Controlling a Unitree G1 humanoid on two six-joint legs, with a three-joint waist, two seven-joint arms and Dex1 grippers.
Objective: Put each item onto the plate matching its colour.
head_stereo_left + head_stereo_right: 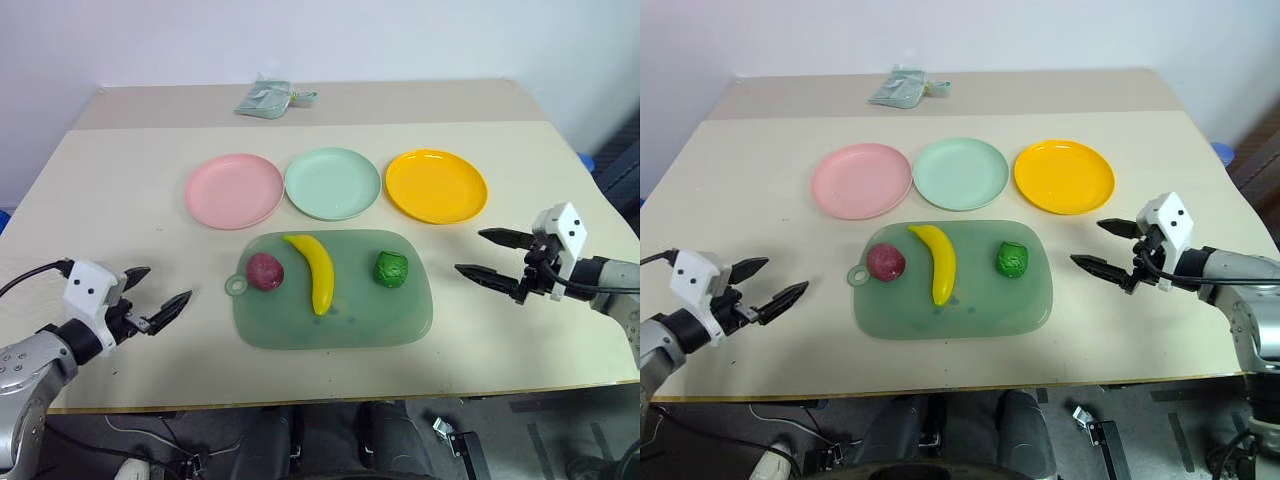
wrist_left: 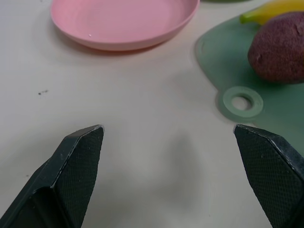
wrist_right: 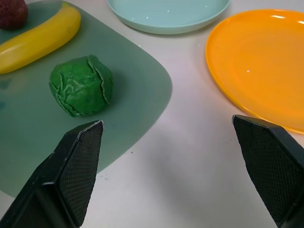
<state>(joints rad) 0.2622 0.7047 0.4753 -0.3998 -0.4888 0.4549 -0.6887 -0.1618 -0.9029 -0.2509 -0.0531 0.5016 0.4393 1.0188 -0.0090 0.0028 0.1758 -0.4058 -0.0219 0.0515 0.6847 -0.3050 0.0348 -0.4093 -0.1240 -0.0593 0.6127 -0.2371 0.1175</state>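
Nothing sorted yet: red-purple fruit [image 1: 264,270], banana [image 1: 314,270] and green ball [image 1: 391,269] all on the tray [image 1: 400,325], plates [image 1: 234,190] bare, left gripper [image 1: 160,297] and right gripper [image 1: 492,256] spread, empty.

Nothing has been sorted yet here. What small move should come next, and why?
Probably bring the open right gripper in toward the green ball. All three toys lie on the green tray, the mint green plate is bare, and the ball is the toy nearest that gripper, with nothing in between.
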